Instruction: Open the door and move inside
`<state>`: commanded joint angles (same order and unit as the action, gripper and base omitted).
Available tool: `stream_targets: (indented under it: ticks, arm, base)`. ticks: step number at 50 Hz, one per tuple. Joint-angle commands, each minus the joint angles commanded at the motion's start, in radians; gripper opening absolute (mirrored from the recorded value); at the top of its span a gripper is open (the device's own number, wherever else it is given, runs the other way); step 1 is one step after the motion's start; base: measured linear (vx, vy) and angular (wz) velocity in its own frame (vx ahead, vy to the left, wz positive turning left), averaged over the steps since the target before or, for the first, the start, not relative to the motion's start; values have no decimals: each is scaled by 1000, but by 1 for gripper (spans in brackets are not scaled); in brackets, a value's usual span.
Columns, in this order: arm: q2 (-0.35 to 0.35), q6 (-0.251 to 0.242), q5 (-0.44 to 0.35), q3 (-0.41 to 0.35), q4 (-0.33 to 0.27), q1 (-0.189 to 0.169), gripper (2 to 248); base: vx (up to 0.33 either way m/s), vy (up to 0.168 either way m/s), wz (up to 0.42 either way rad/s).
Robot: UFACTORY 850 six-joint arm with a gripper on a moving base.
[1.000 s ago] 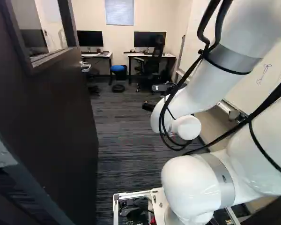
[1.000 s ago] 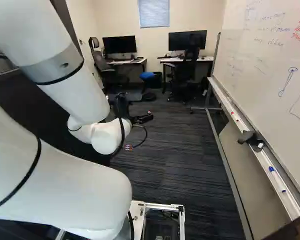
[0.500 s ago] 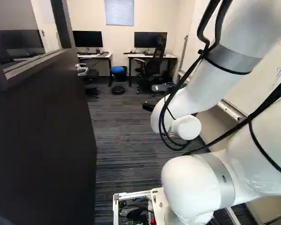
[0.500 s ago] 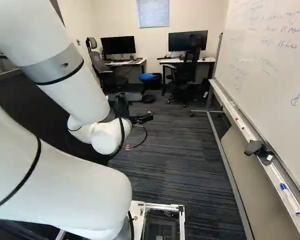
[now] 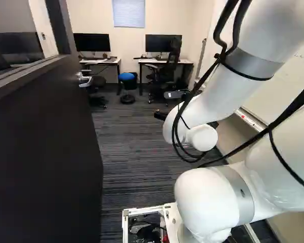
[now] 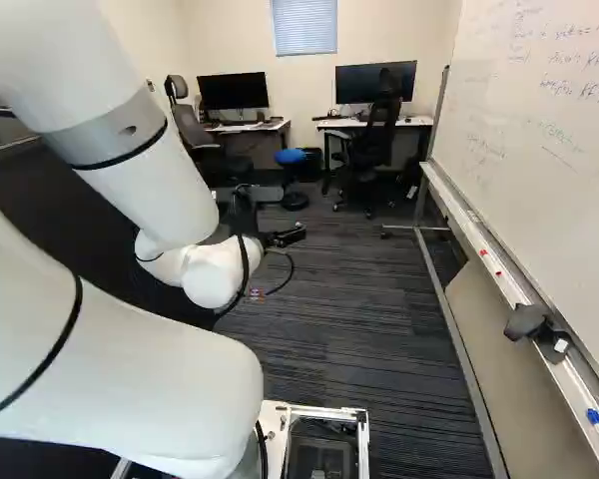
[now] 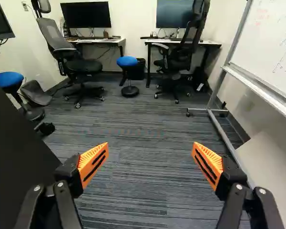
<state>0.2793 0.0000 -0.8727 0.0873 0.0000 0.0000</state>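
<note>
Heavy, stiff-looking door [image 5: 45, 152], left base view's left side, move on inside past it, gripper [image 7: 150, 153] with 2 fingers apart

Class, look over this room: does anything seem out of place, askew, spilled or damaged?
Nothing looks spilled or damaged. The one mild oddity is the dark, bulky object on the tray of the whiteboard: it seems to jut over the edge. The door stands open, which suits the task.
</note>
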Motion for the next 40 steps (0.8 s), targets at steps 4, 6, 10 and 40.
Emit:
stream_targets:
  ticks: [4, 6, 10, 40]
  arm:
    - [0, 0, 0, 0, 0, 0, 247]
    - [0, 0, 0, 0, 0, 0, 247]
    - [0, 0, 0, 0, 0, 0, 247]
    - [0, 0, 0, 0, 0, 0, 247]
  base:
    - [171, 3, -6]
    - [174, 1, -4]
    - [193, 1, -4]
    - [166, -1, -15]
